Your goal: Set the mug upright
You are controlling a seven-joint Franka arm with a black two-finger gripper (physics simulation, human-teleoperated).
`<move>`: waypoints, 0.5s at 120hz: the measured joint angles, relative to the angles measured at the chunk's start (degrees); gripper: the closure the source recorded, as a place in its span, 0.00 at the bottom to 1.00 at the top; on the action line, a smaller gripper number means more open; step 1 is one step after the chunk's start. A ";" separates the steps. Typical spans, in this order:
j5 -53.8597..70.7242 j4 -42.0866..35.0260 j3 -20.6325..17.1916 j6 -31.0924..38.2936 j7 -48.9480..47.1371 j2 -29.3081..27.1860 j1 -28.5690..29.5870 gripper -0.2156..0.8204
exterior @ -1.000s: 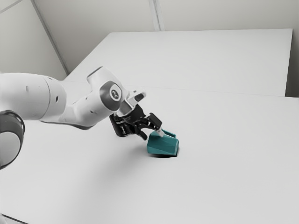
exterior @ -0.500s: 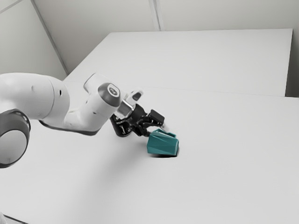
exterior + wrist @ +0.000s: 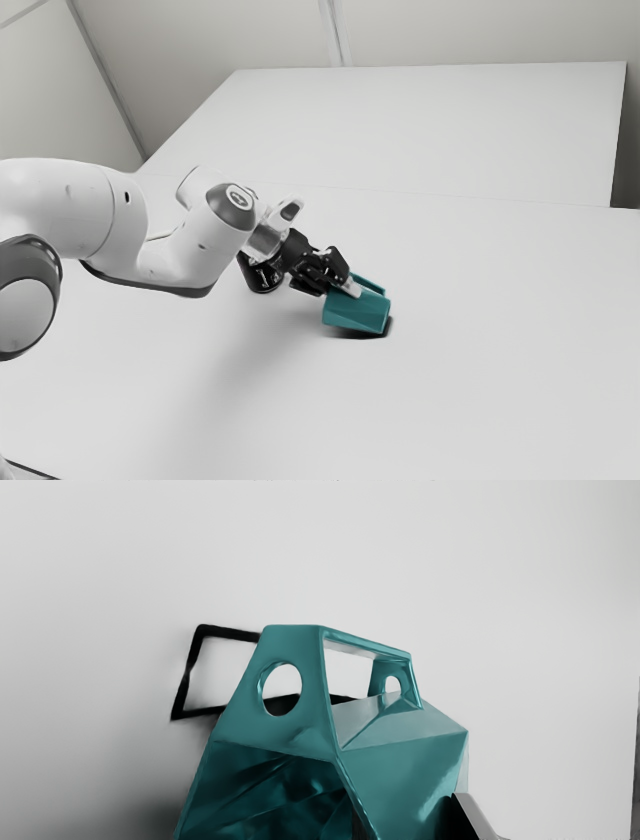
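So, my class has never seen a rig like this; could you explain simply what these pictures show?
The machine is a white jointed robot arm ending in a black gripper, its hand. The exterior view comes from a camera beside the arm; the wrist view comes from one on the hand itself, looking closely at what it handles.

On the pale, smooth table is a teal, angular mug, tipped over, with its mouth toward the gripper. Its boxy handle has round holes. The gripper is right at the mug, but I cannot tell whether it holds it firmly.
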 joint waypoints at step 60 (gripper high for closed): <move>8.48 -1.14 0.72 0.97 -2.18 -4.85 -1.14 0.95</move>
